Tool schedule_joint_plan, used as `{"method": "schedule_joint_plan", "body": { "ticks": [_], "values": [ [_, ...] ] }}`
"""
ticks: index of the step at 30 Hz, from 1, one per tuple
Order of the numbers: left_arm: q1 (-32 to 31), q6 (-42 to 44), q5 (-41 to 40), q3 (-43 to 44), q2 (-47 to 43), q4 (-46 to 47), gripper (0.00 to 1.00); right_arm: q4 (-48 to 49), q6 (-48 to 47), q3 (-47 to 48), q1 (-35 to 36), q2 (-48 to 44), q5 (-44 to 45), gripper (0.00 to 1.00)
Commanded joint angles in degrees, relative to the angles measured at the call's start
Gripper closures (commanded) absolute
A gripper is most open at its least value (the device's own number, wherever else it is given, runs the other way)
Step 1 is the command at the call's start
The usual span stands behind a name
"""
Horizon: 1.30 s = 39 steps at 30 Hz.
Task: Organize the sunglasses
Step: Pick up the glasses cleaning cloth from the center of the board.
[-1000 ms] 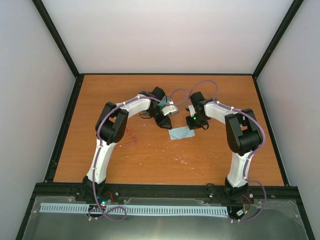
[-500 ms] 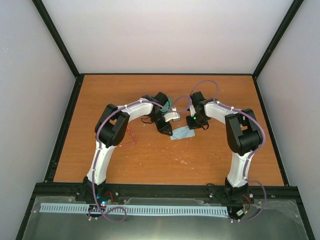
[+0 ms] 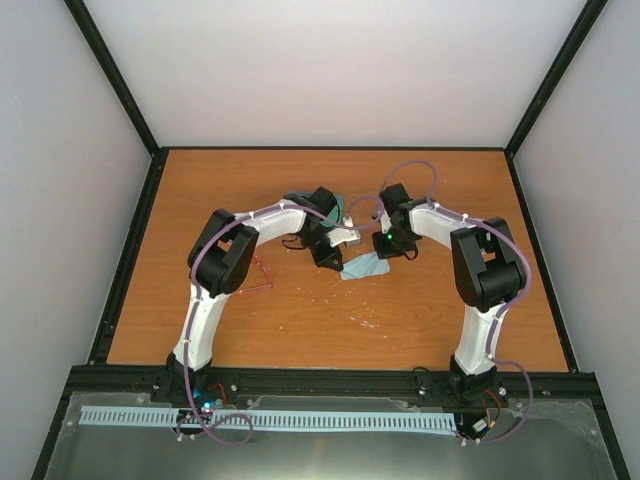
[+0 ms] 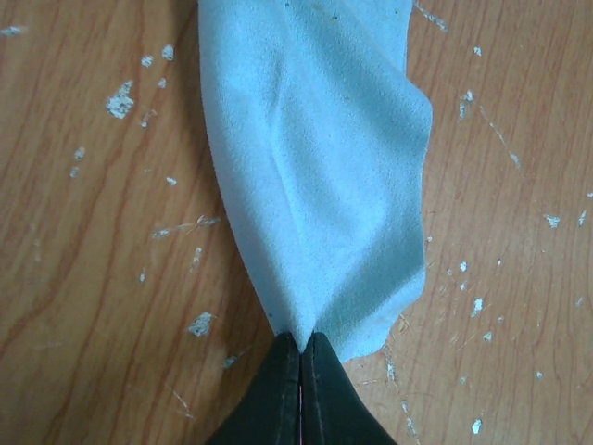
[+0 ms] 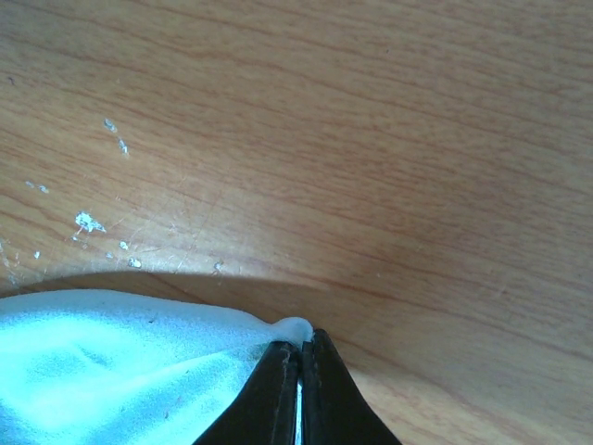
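Observation:
The light-blue cloth (image 3: 363, 267) lies mid-table between both grippers, partly lifted and creased. My left gripper (image 3: 334, 262) is shut on one of its corners; in the left wrist view the cloth (image 4: 315, 167) fans out from the closed gripper (image 4: 303, 345). My right gripper (image 3: 386, 250) is shut on the opposite corner; in the right wrist view the cloth (image 5: 111, 362) bunches at the gripper (image 5: 299, 348). The red wire-framed sunglasses (image 3: 258, 275) lie on the table just right of the left arm's elbow. The grey-blue case (image 3: 347, 236) with green lining sits just behind the left gripper, partly hidden.
The wooden table (image 3: 330, 320) has black rails along its edges and pale walls on three sides. Both arms arch inward over the middle of the table. Purple cables loop above the wrists.
My left gripper has moved down and a little right onto the cloth's left corner. The cloth has shifted slightly. The right arm has hardly moved.

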Motion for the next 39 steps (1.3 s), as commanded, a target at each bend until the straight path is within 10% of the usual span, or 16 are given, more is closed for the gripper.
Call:
{"method": "schedule_joint_plan", "body": {
  "ticks": [1,39],
  "values": [
    [-0.5,-1.0,-6.3,-1.7,0.6,2.1,0.99,-1.0,0.1,-2.3,0.1,0.9,-0.7,0.97],
    [15.5,0.9,-8.8,0.8,-7.0,4.8,0.99,-0.8,1.0,24.0,4.8,12.7,-5.7,0.97]
  ]
}}
